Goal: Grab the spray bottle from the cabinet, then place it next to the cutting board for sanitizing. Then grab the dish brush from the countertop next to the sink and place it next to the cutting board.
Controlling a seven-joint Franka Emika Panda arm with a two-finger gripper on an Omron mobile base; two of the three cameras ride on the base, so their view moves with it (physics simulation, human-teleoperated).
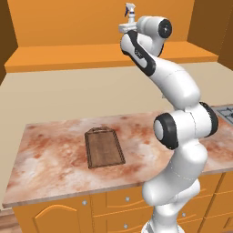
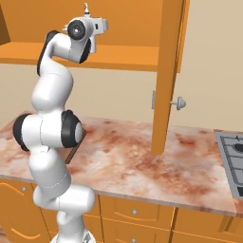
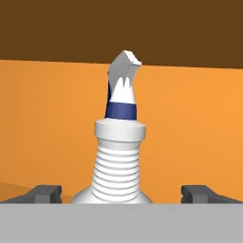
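The white spray bottle (image 3: 118, 156) stands upright on the orange cabinet shelf (image 1: 68, 54). It has a ribbed neck, a blue collar and a white trigger nozzle. My gripper (image 3: 121, 192) is open, with one dark fingertip (image 3: 45, 192) on each side of the bottle's shoulder, and neither touches it. From the left base view, the bottle's top (image 1: 129, 10) pokes up behind my raised hand. The dark brown cutting board (image 1: 104, 148) lies on the marbled countertop (image 1: 50, 154) below. The dish brush and the sink are out of view.
An open orange cabinet door (image 2: 166, 71) with a grey knob (image 2: 179, 103) hangs down to the right of my arm. A stove (image 2: 232, 152) sits at the counter's right end. Orange drawer units (image 1: 118, 200) run below the counter.
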